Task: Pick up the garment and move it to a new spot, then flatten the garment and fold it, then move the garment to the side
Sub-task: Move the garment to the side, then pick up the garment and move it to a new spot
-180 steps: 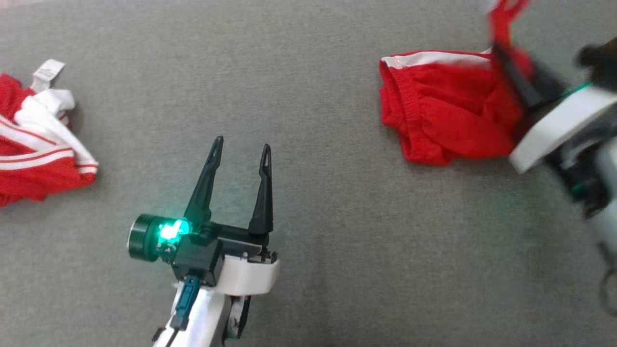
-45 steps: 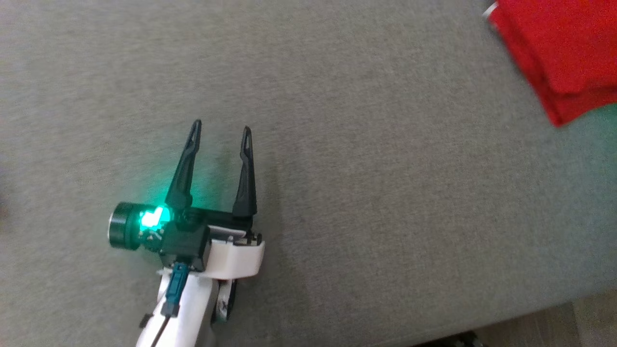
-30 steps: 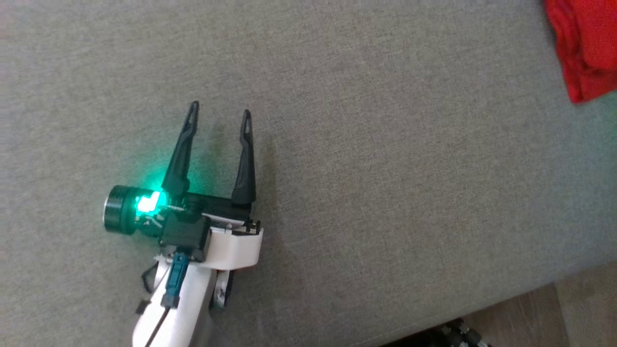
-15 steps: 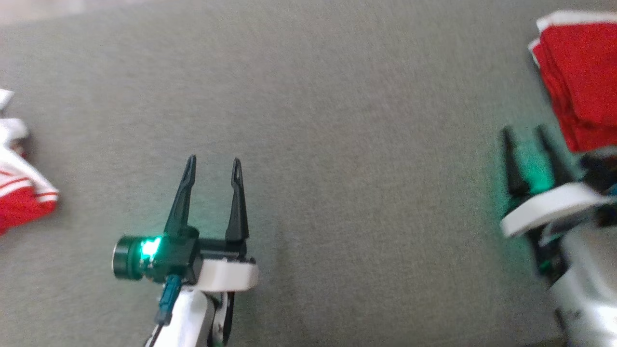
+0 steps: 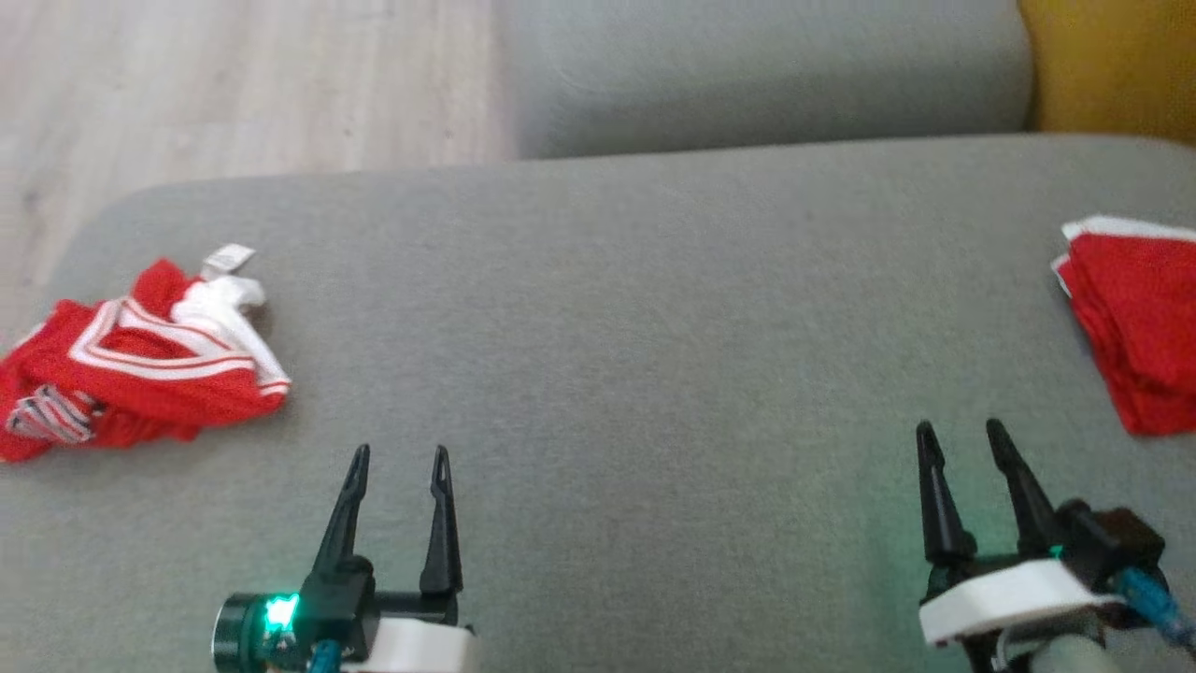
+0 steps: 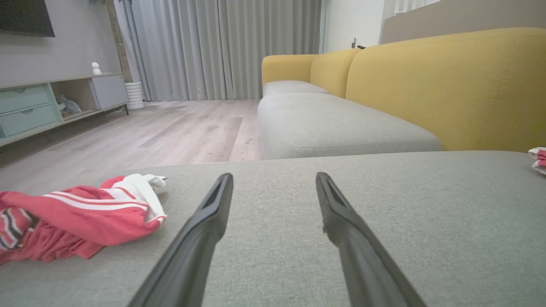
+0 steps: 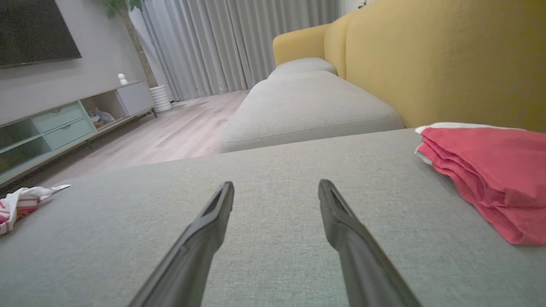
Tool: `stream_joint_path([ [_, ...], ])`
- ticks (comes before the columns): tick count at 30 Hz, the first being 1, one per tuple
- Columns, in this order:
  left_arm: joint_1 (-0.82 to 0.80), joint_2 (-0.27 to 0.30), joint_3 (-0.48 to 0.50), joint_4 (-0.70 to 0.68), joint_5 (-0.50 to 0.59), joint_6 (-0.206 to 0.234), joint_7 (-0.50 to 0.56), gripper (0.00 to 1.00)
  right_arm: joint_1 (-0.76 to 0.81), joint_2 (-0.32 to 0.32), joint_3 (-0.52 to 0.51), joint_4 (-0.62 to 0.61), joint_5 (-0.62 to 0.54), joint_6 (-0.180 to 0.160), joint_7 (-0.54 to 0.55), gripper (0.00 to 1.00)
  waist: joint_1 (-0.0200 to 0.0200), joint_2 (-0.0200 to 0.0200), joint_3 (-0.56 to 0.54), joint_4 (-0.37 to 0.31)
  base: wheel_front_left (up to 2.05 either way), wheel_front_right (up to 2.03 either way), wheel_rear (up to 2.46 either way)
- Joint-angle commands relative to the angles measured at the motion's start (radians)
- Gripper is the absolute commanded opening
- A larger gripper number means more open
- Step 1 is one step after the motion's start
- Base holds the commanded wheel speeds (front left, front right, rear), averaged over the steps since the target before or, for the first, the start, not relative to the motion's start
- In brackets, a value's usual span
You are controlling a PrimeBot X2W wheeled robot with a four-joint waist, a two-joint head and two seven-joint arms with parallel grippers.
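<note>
left gripper [image 5: 401, 451] agape, right gripper [image 5: 960, 426] agape, folded garment [image 5: 1135, 327] at right

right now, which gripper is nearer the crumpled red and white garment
Left. The left gripper sits a short way right of the crumpled red and white garment, not touching it; the right gripper is far across the cushion, beside the folded red garment.

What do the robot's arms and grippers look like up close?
The left gripper and right gripper each have two long, slim black fingers tapering to points. These rise from a black block set on a white wrist collar. A green light glows beside a round dark cylinder on the left one, and teal cables run back from both.
</note>
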Motion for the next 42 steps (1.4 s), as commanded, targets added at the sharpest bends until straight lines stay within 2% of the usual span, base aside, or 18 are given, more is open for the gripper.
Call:
stream_joint_path([
  [1,-0.023,-0.003,0.038,-0.03,0.007,-0.002,-0.002,1.0,-0.03,0.0,0.014,-0.04,-0.011,-0.001,-0.011,1.0,0.0002,-0.0001,-0.034,0.032,0.0,0.0,0.0],
  [11,0.008,-0.003,0.061,-0.044,0.014,-0.006,-0.002,1.0,0.014,0.031,-0.018,-0.065,-0.066,-0.001,-0.011,1.0,0.0002,-0.0001,-0.044,0.039,0.0,0.0,0.0],
  [26,0.01,-0.003,0.083,-0.045,0.033,-0.013,-0.002,1.0,0.022,0.038,-0.011,-0.062,-0.062,-0.001,-0.011,1.0,0.0002,-0.0001,-0.044,0.053,0.0,0.0,0.0],
  [31,0.002,-0.003,0.092,-0.05,0.041,-0.013,-0.002,1.0,0.021,0.039,0.001,-0.061,-0.058,-0.001,-0.011,1.0,0.0002,-0.0001,-0.034,0.105,0.0,0.0,0.0],
  [41,-0.008,-0.003,0.111,-0.069,0.039,-0.005,-0.002,1.0,-0.007,0.039,0.023,-0.066,-0.054,-0.001,-0.011,1.0,0.0002,-0.0001,0.001,0.283,0.0,0.0,0.0],
  [42,-0.008,-0.003,0.111,-0.069,0.039,-0.005,-0.002,1.0,-0.007,0.039,0.023,-0.066,-0.054,-0.001,-0.011,1.0,0.0002,-0.0001,0.001,0.283,0.0,0.0,0.0],
])
